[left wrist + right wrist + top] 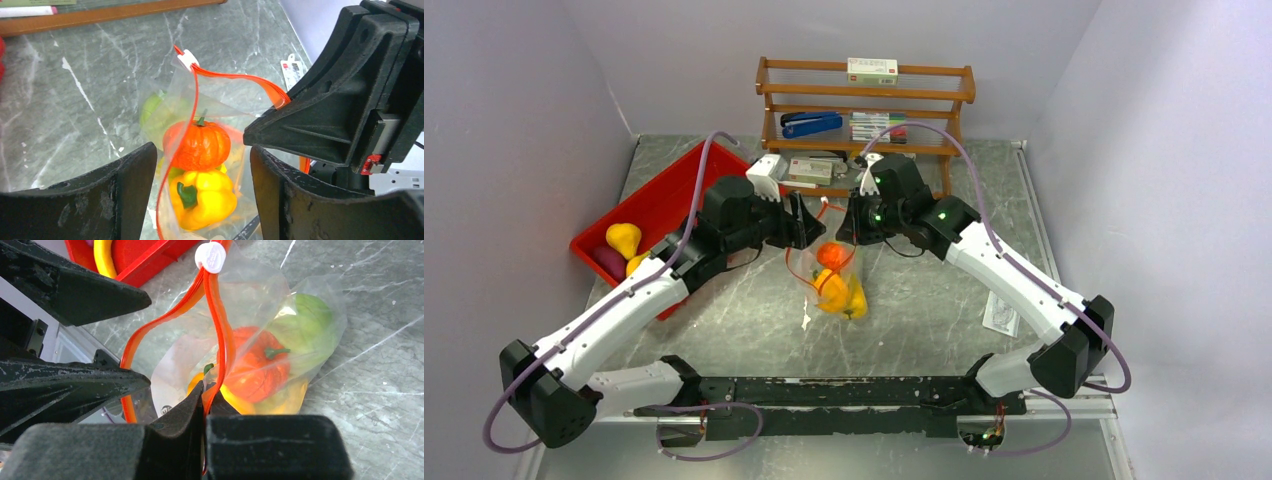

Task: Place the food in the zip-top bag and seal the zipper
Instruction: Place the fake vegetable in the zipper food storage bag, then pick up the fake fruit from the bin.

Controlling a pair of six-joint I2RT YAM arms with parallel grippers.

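Item: zip-top bag [172, 357], zipper [221, 330] unsealed. I logged right pincer [205, 390] pinching zipper, left pincer [202, 150] spread. Risk: single hold, bag tips, food [255, 372] spills onto worktop [724, 320].

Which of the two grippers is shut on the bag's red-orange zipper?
The right gripper: its jaws are pressed together on the zipper. The left gripper has its jaws standing apart and holds nothing.

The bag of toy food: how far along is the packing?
Done: an orange pumpkin, a yellow pepper and a green fruit sit inside the bag. In hand: the right gripper pinches the zipper; the left gripper stands open beside it. Left: at least a yellow pear lies in the red tray, and the zipper gapes unsealed.
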